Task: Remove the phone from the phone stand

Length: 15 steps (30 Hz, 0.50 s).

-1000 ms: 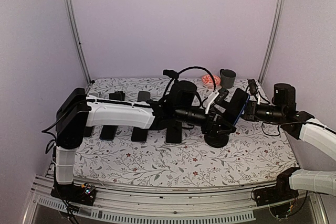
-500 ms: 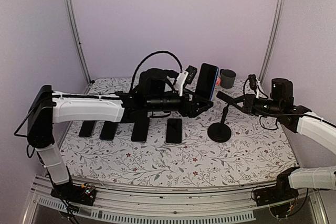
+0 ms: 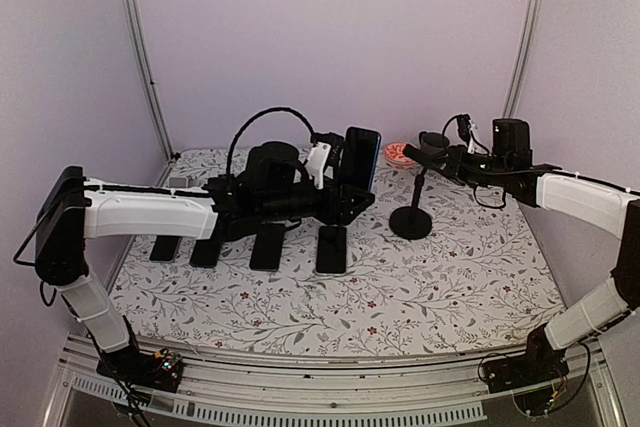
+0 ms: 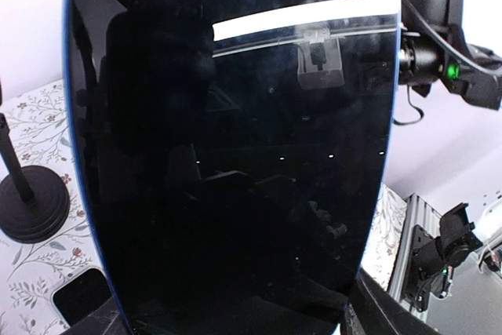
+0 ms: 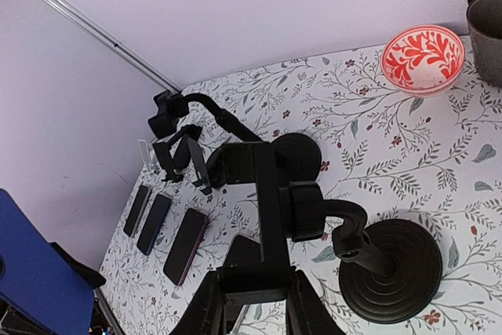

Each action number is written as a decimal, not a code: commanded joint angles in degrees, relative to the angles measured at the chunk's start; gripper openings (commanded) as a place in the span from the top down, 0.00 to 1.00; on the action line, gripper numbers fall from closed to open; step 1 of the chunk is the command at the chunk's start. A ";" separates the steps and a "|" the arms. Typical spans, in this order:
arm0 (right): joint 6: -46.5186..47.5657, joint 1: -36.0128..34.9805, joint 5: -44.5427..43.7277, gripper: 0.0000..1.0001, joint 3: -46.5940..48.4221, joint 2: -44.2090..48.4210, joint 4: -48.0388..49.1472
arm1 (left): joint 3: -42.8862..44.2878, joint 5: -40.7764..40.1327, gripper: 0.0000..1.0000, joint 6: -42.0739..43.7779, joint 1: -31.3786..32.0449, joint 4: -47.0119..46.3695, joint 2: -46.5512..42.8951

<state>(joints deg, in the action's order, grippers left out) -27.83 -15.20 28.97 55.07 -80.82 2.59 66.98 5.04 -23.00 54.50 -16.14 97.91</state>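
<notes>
The phone point(image 3: 359, 159), black with a blue edge, stands upright in my left gripper point(image 3: 346, 195), which is shut on its lower end and holds it above the table, left of the stand. It fills the left wrist view point(image 4: 227, 147). The black phone stand point(image 3: 411, 219) stands on its round base, its clamp head point(image 3: 414, 154) empty. My right gripper point(image 3: 441, 159) is shut on that clamp, which shows between its fingers in the right wrist view point(image 5: 267, 217). The stand's base point(image 5: 392, 268) is below right there.
Several phones lie in a row on the floral cloth point(image 3: 332, 249) point(image 3: 267, 245) point(image 3: 205, 250). A red patterned bowl point(image 5: 422, 59) and a grey mug point(image 5: 486, 37) sit at the back right. Other black stands point(image 5: 184, 154) are at the back left.
My left gripper has drawn back to the left with the phone. My right gripper has moved up and back, still on the stand's clamp; the stand has shifted slightly toward the back.
</notes>
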 commanded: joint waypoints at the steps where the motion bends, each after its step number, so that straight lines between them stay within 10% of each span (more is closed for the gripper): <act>1: 1.06 0.82 -0.12 1.00 6.80 -5.49 7.55 | -0.53 -1.90 0.88 0.67 -0.44 -2.30 -3.56; 15: 2.54 2.46 0.26 1.00 17.26 -19.00 8.56 | -2.04 -3.99 0.87 0.78 -0.49 -0.97 -3.71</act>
<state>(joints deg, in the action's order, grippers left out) -26.09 -13.19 28.91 68.90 -98.10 7.57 65.08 2.15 -22.72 54.39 -15.07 96.33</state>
